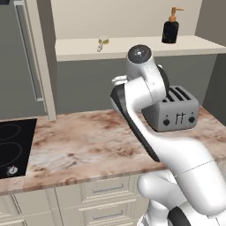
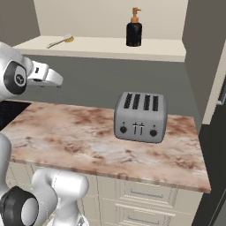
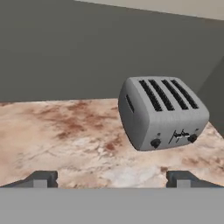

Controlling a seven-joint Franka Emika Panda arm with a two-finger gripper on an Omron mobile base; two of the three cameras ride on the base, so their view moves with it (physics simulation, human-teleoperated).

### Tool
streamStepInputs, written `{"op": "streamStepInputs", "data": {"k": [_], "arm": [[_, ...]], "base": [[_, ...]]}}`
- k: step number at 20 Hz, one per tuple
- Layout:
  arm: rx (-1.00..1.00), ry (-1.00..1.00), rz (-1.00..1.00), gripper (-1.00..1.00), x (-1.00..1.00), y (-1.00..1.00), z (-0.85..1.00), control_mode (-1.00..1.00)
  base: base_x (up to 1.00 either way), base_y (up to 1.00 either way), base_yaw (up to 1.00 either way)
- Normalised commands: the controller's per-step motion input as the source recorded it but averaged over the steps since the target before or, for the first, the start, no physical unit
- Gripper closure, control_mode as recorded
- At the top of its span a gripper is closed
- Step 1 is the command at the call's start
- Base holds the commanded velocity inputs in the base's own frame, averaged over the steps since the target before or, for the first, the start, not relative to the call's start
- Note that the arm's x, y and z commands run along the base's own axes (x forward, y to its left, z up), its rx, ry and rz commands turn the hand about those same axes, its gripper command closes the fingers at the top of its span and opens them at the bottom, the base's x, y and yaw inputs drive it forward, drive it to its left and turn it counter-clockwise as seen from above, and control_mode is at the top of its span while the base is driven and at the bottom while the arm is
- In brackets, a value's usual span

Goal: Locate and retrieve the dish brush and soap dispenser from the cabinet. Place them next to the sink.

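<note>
Claw (image 3: 112,178) was spread wide and empty, above the marble table (image 3: 65,135), aimed at the toaster (image 3: 162,113) near the table's back right part. Soap dispenser (image 2: 133,29) stood upright toward the right end of the cabinet (image 2: 110,13) shelf; dish brush (image 2: 61,41) lay near the shelf's left end, well apart. Cooktop (image 1: 13,148) sat at the table's left edge.

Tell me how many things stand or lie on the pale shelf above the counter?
2. The dish brush lies toward the shelf's left end, and the soap dispenser stands upright further right, above the toaster. Nothing else shows there.
</note>
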Motion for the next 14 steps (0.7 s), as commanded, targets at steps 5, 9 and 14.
{"op": "streamStepInputs", "data": {"k": [5,9,14], "arm": [[0.05,-0.25,0.06,-1.00,0.09,0.07,0.58,-1.00],[0.01,-0.16,0.03,-1.00,-0.03,0.19,0.61,-1.00],[0.10,-0.02,-0.02,-1.00,0.10,0.25,0.10,-1.00]], "base": [[0.00,0.00,0.00],[0.00,0.00,0.00],[0.00,0.00,0.00]]}}
